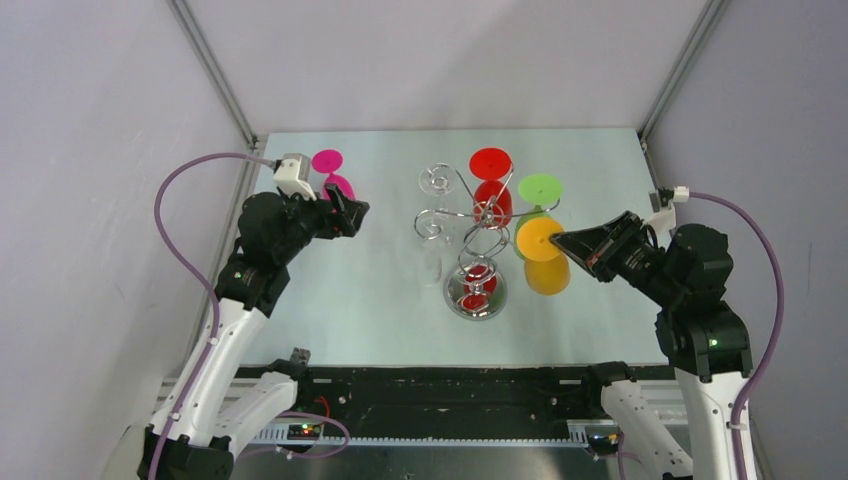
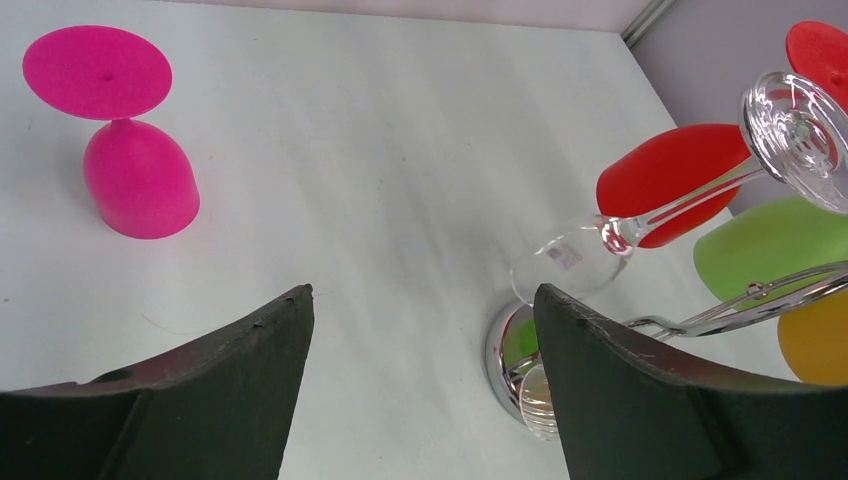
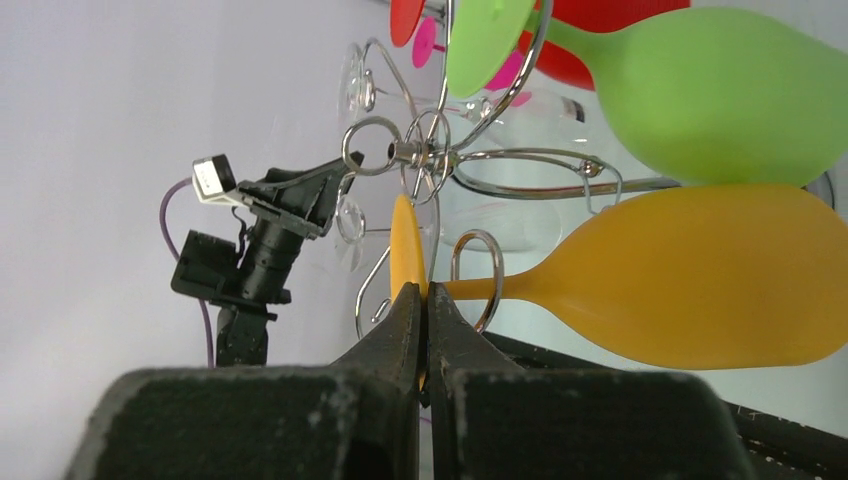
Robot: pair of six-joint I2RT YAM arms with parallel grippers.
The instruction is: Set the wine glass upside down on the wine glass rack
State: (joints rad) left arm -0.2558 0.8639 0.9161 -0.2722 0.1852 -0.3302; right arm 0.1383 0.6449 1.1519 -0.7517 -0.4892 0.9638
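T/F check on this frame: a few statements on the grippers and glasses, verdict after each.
1. The right gripper is shut on the foot of the orange glass. True.
2. The left gripper holds the pink glass. False: it is open and empty, and the pink glass stands apart from it on the table.
3. The pink glass stands upside down, foot up. True.
4. The red glass lies on the table. False: it hangs from the wine glass rack.

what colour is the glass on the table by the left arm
The glass is pink, clearest in the left wrist view.
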